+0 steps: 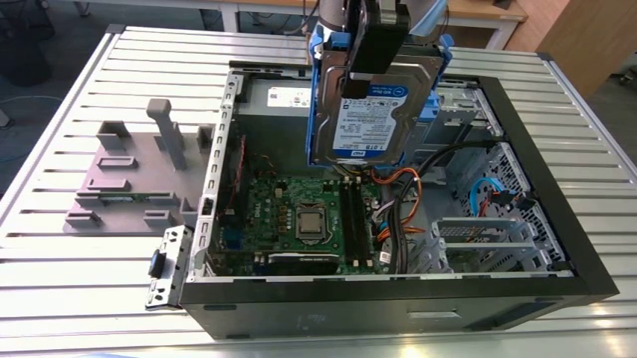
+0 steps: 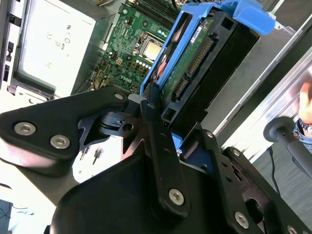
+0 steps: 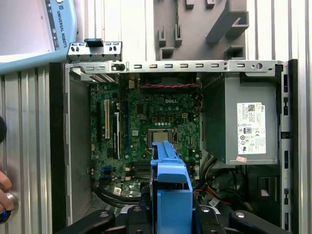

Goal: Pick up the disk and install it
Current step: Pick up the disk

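- The disk [image 1: 371, 112] is being held upright in the air over the open computer case [image 1: 587, 246]. It is hanging above the motherboard [image 1: 298, 212] and near the power supply [image 1: 279, 97], touching neither.
- Its upper end is being clamped by the gripper [image 1: 377, 45], with one black finger lying across the labelled face.
- In the second wrist view the fingers [image 2: 150, 114] are being pressed against the edge of the blue carrier bracket [image 2: 248, 14], beside the green circuit side and its connectors.
- The grey stand [image 1: 139, 171] is being left on the table [image 1: 60, 268], well apart from the disk.
- The disk is being judged stiff and dense, rather heavy for its bulk, so a grip at one end is likely being loaded by the hanging weight.
- Its metal faces are being judged smooth and apt to slip, and the plastic bracket as liable to flex under a squeeze.
- It is being judged fragile to knocks, so hold is best taken on the flat body or the bracket rails, never on the connector pins or the bare circuit board.
- Orange and black cables [image 1: 398, 216] are being seen lying just beneath its lower edge.
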Robot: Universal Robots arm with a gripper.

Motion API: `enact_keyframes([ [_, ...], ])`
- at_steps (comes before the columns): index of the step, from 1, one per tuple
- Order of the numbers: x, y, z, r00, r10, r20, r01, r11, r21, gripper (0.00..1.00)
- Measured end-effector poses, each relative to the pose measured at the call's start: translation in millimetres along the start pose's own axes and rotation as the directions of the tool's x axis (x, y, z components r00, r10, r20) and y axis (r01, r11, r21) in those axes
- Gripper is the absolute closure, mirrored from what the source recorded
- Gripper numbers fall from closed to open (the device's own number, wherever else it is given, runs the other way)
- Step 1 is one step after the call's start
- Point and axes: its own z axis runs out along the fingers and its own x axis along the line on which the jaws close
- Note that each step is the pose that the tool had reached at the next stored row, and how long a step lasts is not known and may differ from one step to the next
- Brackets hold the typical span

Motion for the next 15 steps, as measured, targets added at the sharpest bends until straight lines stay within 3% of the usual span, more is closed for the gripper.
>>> enact_keyframes([
  [4,0.0,0.0,0.1,1.0000,0.000,0.0003,0.000,1.0000,-0.0001,0.64],
  [8,1.1,-0.1,0.2,1.0000,0.000,0.0054,0.000,1.0000,-0.0002,0.64],
  [10,1.8,-0.1,0.2,0.9999,0.000,0.0103,0.000,1.0000,-0.0004,0.64],
  [15,2.7,-0.1,0.2,0.9996,0.001,0.0294,-0.001,1.0000,-0.0012,0.64],
])
